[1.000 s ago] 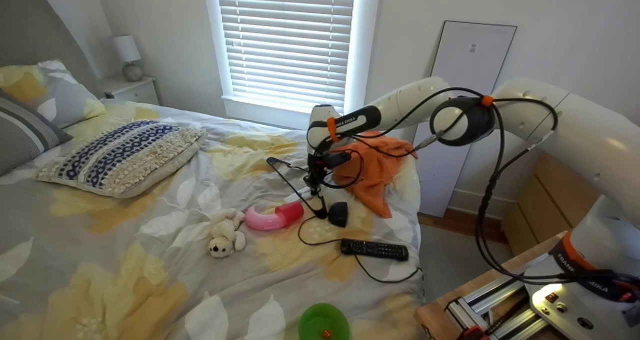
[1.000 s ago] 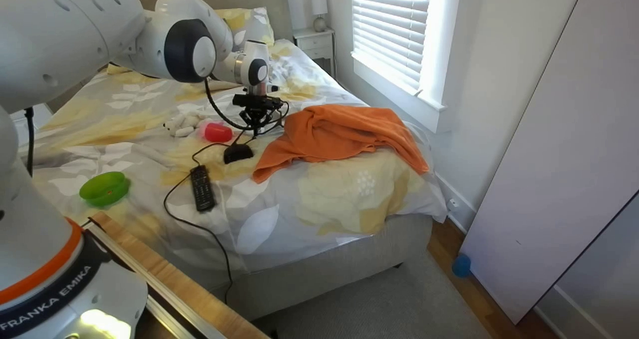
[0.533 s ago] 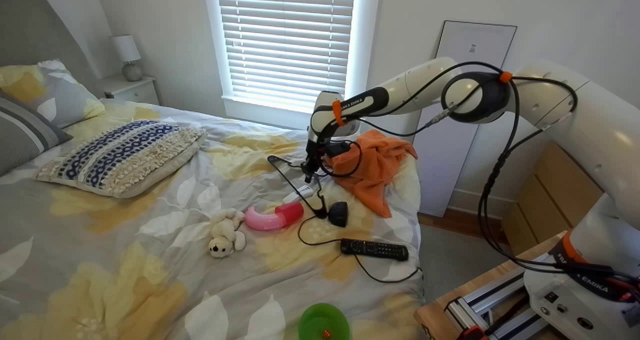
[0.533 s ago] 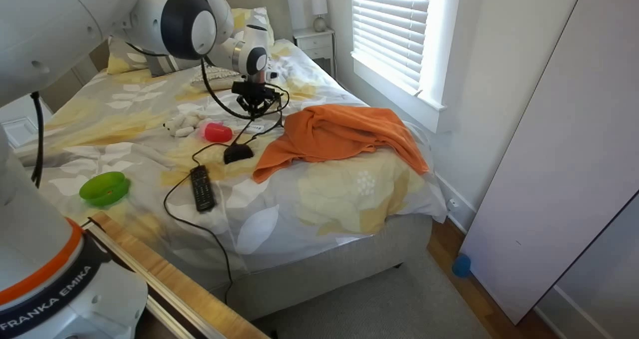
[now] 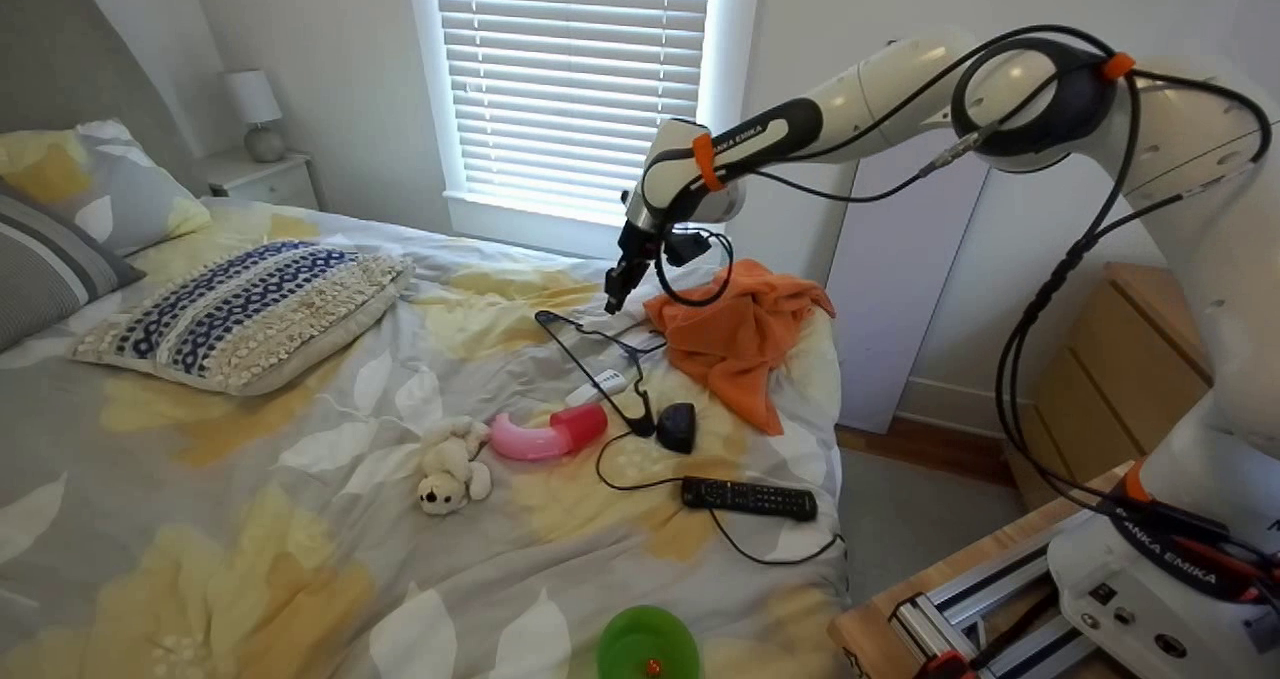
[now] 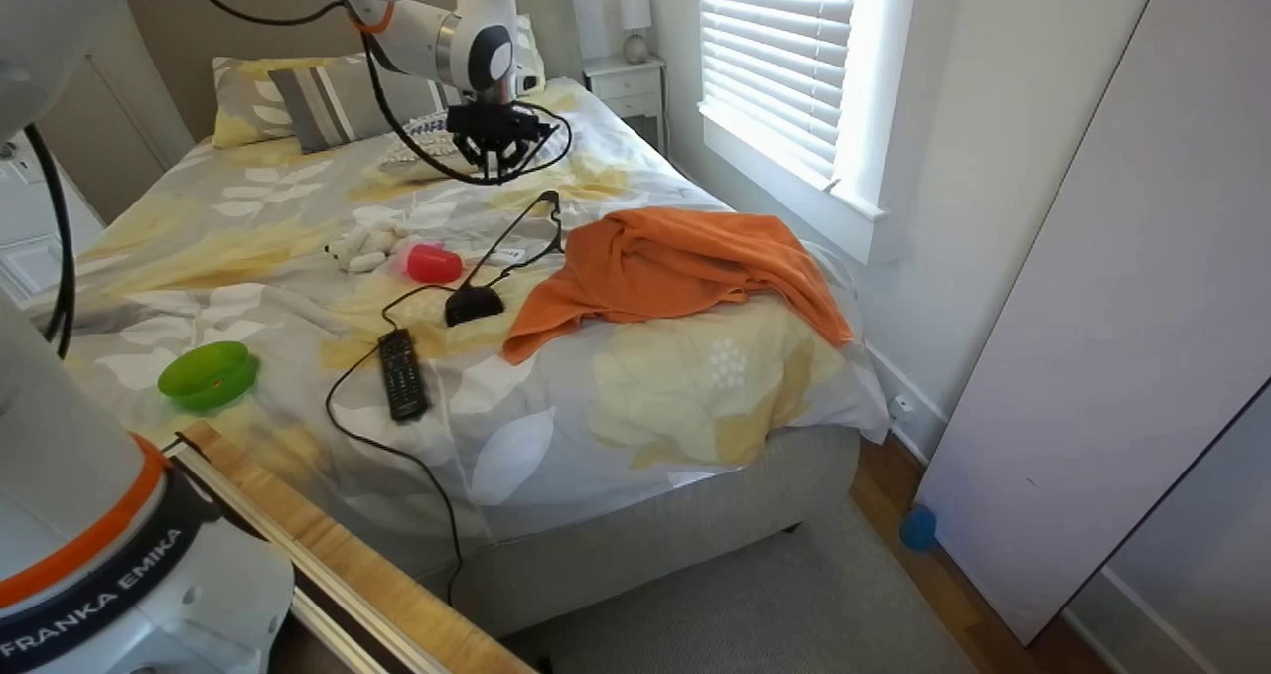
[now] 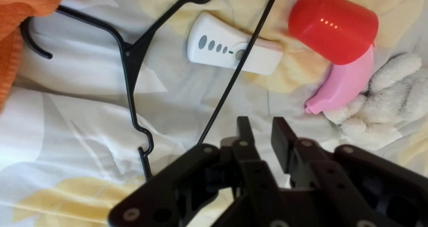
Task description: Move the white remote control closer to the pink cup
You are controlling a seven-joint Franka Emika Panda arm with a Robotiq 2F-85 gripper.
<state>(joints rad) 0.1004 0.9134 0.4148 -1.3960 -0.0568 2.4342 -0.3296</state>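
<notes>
The white remote control [image 7: 214,43] lies on the bed under the thin bar of a black hanger [image 7: 133,63]. It also shows in both exterior views [image 5: 592,389] [image 6: 509,256]. The pink cup [image 7: 334,26] lies on its side a short gap from the remote and looks red in the wrist view. It shows in both exterior views [image 5: 580,427] [image 6: 434,263]. A pink curved toy [image 7: 346,80] touches the cup. My gripper [image 7: 261,123] is partly open and empty, raised above the bed near the hanger in both exterior views [image 5: 613,306] [image 6: 494,175].
A white plush toy [image 5: 455,464] lies beside the pink toy. An orange cloth [image 5: 735,339] lies beside the hanger. A black object [image 5: 677,427], a black remote [image 5: 750,498] with a cable and a green bowl [image 5: 648,644] lie toward the robot base.
My gripper has risen from over the white remote and hanger and tilted. The remote is uncovered in both exterior views. The objects on the bed have not visibly moved.
</notes>
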